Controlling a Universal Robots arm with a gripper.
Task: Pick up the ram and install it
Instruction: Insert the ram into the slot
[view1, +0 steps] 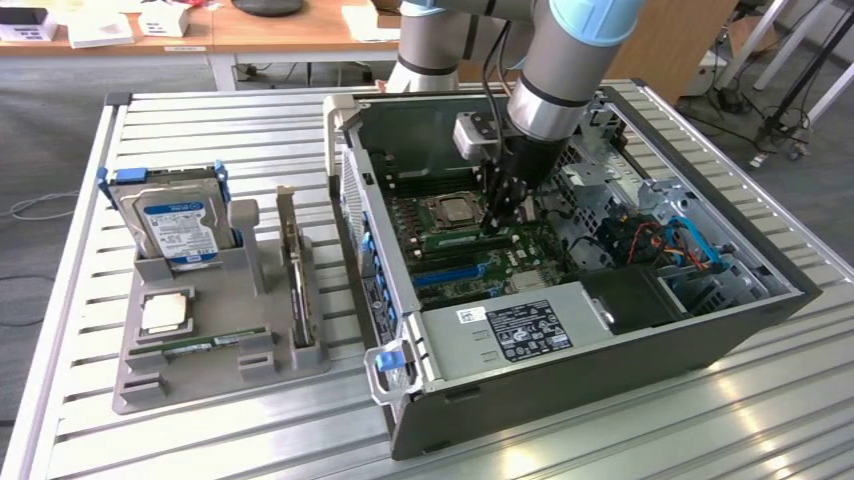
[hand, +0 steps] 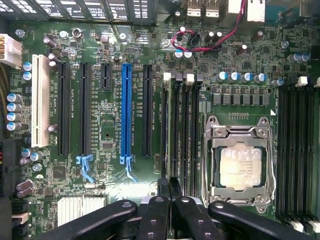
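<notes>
The ram (hand: 168, 145) shows edge-on as a thin dark strip along the memory slot farthest from the processor socket (hand: 241, 167). Whether it is fully seated cannot be told. Its near end sits between the fingertips of the gripper (hand: 169, 189), which are drawn together and clamped on it. Three more memory slots (hand: 189, 130) run parallel between the ram and the socket, and a blue expansion slot (hand: 126, 110) lies on the ram's other side.

In the exterior view the arm reaches down into the open computer case (view1: 747, 320), with the socket at about 9 o'clock from the fingers. The power supply (view1: 527, 325), with its black label, is at 6 o'clock from them.

On the slatted table (view1: 200, 130), a grey tray (view1: 200, 385) stands at 9 o'clock from the case. It holds an upright hard drive (view1: 176, 225) at its 12 o'clock end, a loose processor (view1: 163, 312) below that, and a green stick (view1: 214, 346) lying flat at 6 o'clock from the drive.
</notes>
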